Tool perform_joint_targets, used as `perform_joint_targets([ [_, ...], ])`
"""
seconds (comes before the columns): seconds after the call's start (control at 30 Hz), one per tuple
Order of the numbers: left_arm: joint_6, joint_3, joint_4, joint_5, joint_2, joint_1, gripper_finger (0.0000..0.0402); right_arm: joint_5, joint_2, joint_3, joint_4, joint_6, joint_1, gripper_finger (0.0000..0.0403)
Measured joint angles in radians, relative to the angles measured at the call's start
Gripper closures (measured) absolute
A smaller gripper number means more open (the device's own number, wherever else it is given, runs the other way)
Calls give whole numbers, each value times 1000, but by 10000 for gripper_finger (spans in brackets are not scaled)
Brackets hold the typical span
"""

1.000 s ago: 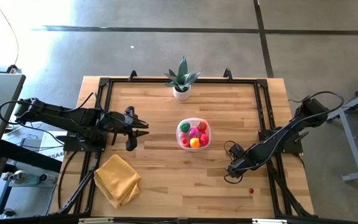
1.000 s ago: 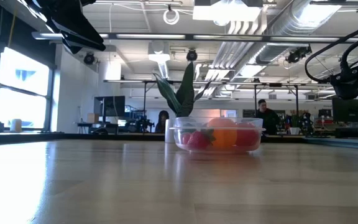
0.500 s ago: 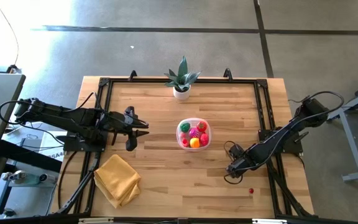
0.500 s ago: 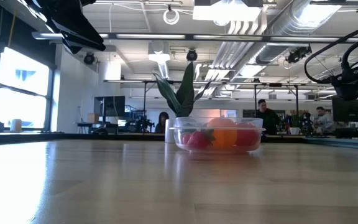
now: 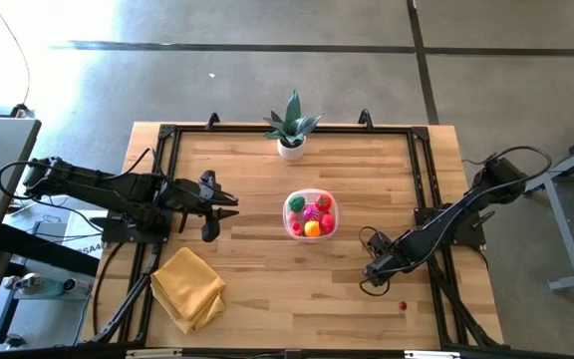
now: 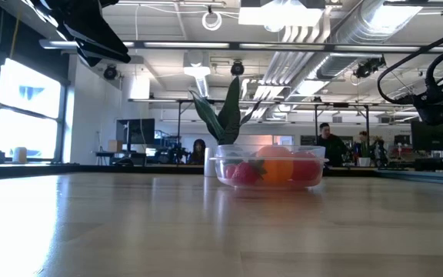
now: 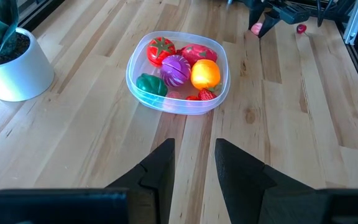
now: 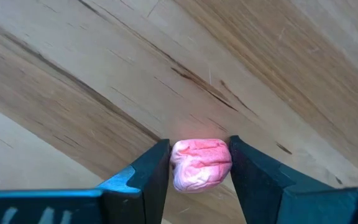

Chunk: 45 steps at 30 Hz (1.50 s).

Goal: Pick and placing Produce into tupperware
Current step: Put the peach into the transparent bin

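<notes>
The clear tupperware [image 5: 310,214] stands mid-table, holding several produce pieces: red, green, magenta and orange-yellow [image 7: 205,73]. My right gripper [image 5: 372,271] points down over the table's near right part, shut on a pink produce piece [image 8: 201,163]. A small red piece [image 5: 403,306] lies on the wood near the right front corner. My left gripper [image 7: 194,155] hovers at the left, aimed at the tub, open with nothing between its fingers. My right gripper pinches the pink piece by its two opposite sides [image 8: 174,163] between its two fingers, which come from above and point down. The piece sits level between the fingertips just over the wood. I cannot tell whether it still rests on the table.
A potted green plant [image 5: 292,128] in a white pot stands at the far edge. A folded yellow cloth [image 5: 187,287] lies at the near left. Black rails [image 5: 422,179] frame the tabletop. People show in the room beyond the table.
</notes>
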Motion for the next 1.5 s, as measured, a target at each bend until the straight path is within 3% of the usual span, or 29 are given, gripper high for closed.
perform_joint_targets([
  [0.33,0,0,0,0,0,0,295,9,-2,38,-57,-25,4,266],
  [0.73,0,0,0,0,0,0,295,212,-6,249,-251,-189,-41,278],
  [0.93,0,0,0,0,0,0,295,350,-6,380,-273,-464,-176,279],
  [1.1,0,0,0,0,0,0,295,377,9,476,-204,-740,-351,279],
  [1.23,0,0,0,0,0,0,295,353,57,528,-147,-917,-486,279],
  [1.5,0,0,0,0,0,0,295,197,210,578,29,-1184,-666,279],
])
